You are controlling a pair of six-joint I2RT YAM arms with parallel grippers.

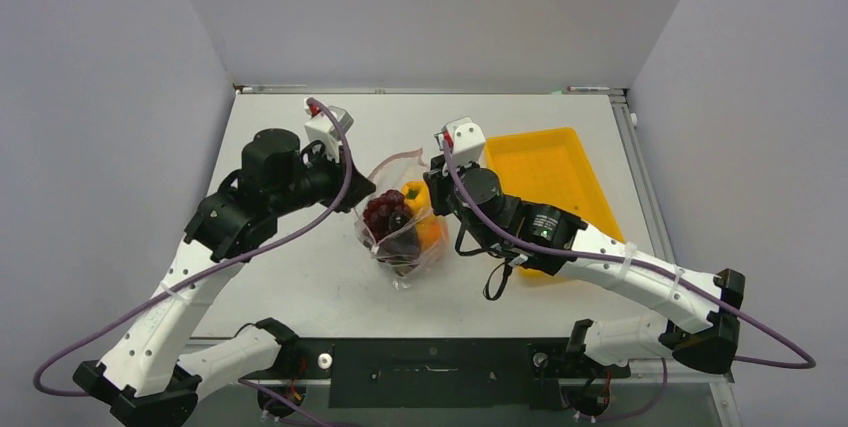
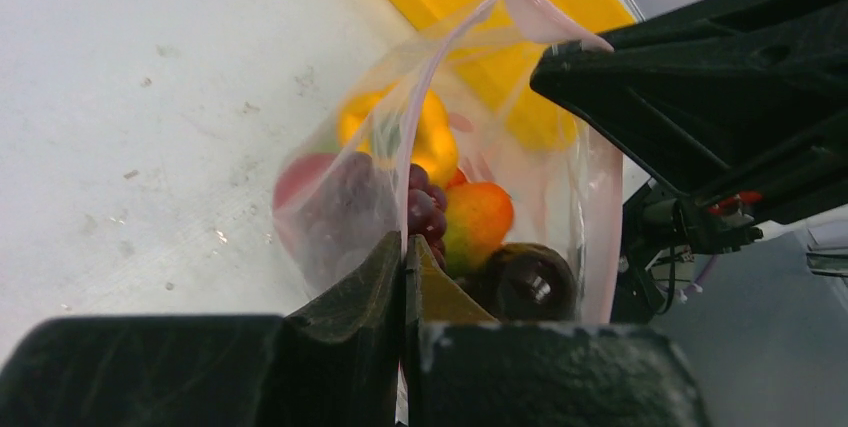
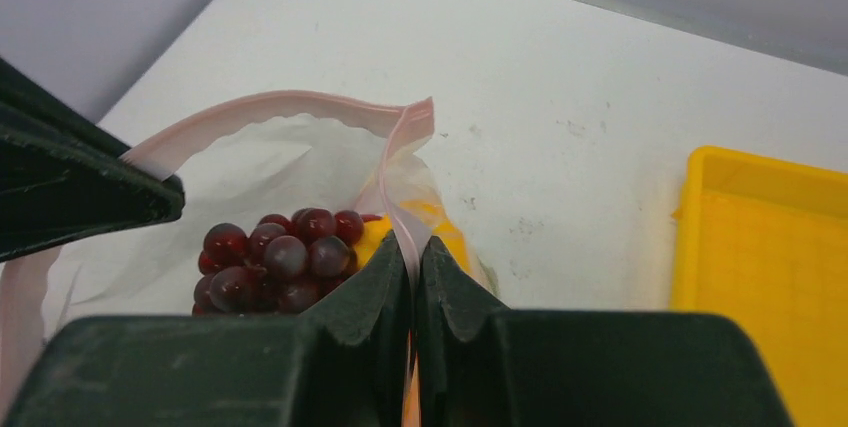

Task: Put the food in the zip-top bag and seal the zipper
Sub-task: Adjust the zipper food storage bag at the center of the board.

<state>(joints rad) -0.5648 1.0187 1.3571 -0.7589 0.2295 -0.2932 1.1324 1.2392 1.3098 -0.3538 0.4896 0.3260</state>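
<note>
A: Two grippers on the zip-top bag, mid-tabletop, just left of the yellow tray. Left gripper is pressed together on the bag's left mouth edge. Right gripper is pinching the right edge. Food is inside: grape bunch on top, bell pepper, orange piece, dark eggplant low down.

B: Zipper?

A: Gaping. The strip bows in an arc toward the far side, lips well apart.

B: Risks from here?

A: Three, by my reckoning. If the pull is uneven, the thin film could slip out of one pinch; the bag slumps and fruit rolls out. The grapes ride high near the mouth, so they could get caught between the lips and block the seal. The strip is folded at the right corner, so the tracks may meet misaligned and close only partway.

B: Remedy?

A: Draw the mouth taut and level first.
</note>
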